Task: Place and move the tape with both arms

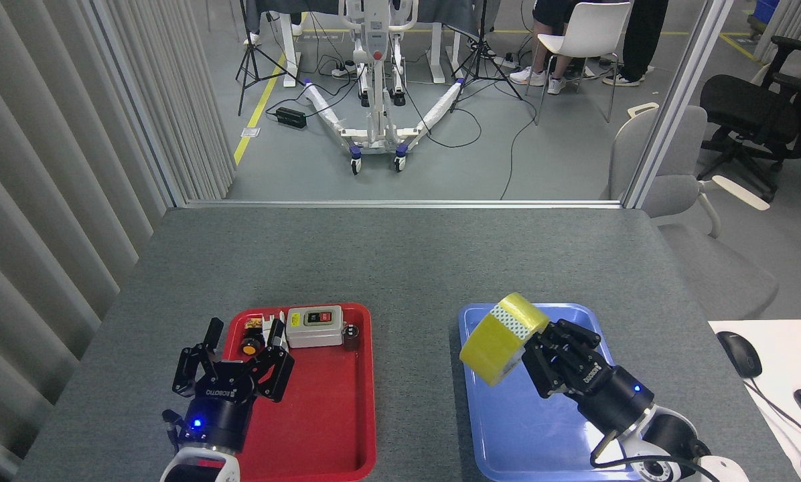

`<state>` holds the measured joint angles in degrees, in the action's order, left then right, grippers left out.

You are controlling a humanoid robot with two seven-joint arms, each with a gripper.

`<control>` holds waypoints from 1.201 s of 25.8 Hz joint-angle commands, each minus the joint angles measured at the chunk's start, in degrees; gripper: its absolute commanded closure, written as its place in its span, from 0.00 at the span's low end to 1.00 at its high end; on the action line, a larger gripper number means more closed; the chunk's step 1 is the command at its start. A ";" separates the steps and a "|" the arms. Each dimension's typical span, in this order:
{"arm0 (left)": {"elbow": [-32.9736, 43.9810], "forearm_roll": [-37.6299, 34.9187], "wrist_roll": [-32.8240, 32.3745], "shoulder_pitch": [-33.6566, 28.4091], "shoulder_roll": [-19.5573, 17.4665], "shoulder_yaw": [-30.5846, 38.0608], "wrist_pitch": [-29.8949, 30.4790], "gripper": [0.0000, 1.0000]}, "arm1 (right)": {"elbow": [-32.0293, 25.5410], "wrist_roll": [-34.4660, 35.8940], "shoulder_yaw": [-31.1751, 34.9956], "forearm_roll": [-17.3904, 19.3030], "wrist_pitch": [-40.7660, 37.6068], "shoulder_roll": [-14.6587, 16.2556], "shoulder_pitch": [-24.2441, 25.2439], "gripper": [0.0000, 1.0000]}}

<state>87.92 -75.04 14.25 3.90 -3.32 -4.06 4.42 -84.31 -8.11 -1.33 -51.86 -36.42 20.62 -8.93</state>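
Observation:
The yellow roll of tape (502, 338), with its white-and-green patterned tab on top, hangs tilted above the left part of the blue tray (578, 428). My right gripper (541, 351) is shut on it from the right, its black fingers (570, 345) wrapped around the roll's edge. My left gripper (234, 351) stands open over the left edge of the red tray (333, 428), fingers spread and pointing away from me, holding nothing.
At the back of the red tray lie a grey switch box (315, 327), a white breaker (274, 329) and small parts. A white desk with a mouse (739, 353) adjoins the table on the right. Chairs and cables sit beyond the far edge.

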 commanded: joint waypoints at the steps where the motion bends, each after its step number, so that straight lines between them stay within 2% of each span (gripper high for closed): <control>1: -0.47 -3.88 -4.93 -0.03 0.16 -1.91 -1.52 0.00 | 0.02 -8.24 1.51 -0.35 17.97 0.39 -0.65 0.76; 3: -0.56 -7.04 -5.63 -0.03 0.16 -3.58 -2.23 0.00 | 0.63 -14.04 0.71 -0.52 27.72 1.09 -2.14 0.75; 5: -0.65 -13.81 -5.63 -0.03 0.16 -3.93 -3.28 0.00 | 1.43 -20.11 -3.94 -0.08 34.93 3.37 -3.37 0.75; 7: -1.44 -15.31 -6.07 -0.12 0.16 -3.85 -4.77 0.00 | 1.95 -23.71 -9.48 0.53 40.73 6.54 -5.04 0.75; 8: -2.32 -15.22 -6.16 -0.12 0.16 -3.76 -5.39 0.00 | 1.95 -25.20 -11.50 0.97 43.10 7.86 -5.74 0.75; 11: -4.17 -14.87 -6.25 -0.12 0.16 -3.49 -8.99 0.00 | 2.04 -33.02 -13.17 5.72 46.79 10.84 -7.06 0.75; 14: -5.75 -14.69 -6.16 0.23 0.51 -3.32 -10.58 0.00 | 2.92 -36.54 -13.79 6.86 49.43 12.60 -8.38 0.75; 20: -7.42 -14.87 -6.07 0.23 0.16 -3.41 -10.66 0.00 | 13.29 -38.21 -22.40 7.47 53.39 12.34 -15.41 0.74; 24: -7.24 -14.69 -5.54 0.06 0.25 -3.32 -10.84 0.00 | 21.03 -38.04 -26.09 8.18 53.12 9.18 -19.72 0.71; 27: -7.24 -14.69 -5.46 0.06 0.16 -3.32 -10.84 0.00 | 25.86 -37.77 -27.85 8.09 53.21 6.80 -21.13 0.70; 31: -7.33 -14.78 -5.37 0.23 0.16 -3.32 -10.84 0.00 | 27.70 -37.42 -27.94 8.00 53.03 6.10 -21.56 0.68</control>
<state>80.67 -89.82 8.76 4.02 -3.16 -7.39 -6.43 -58.45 -45.54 -28.82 -43.80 16.77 27.51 -30.03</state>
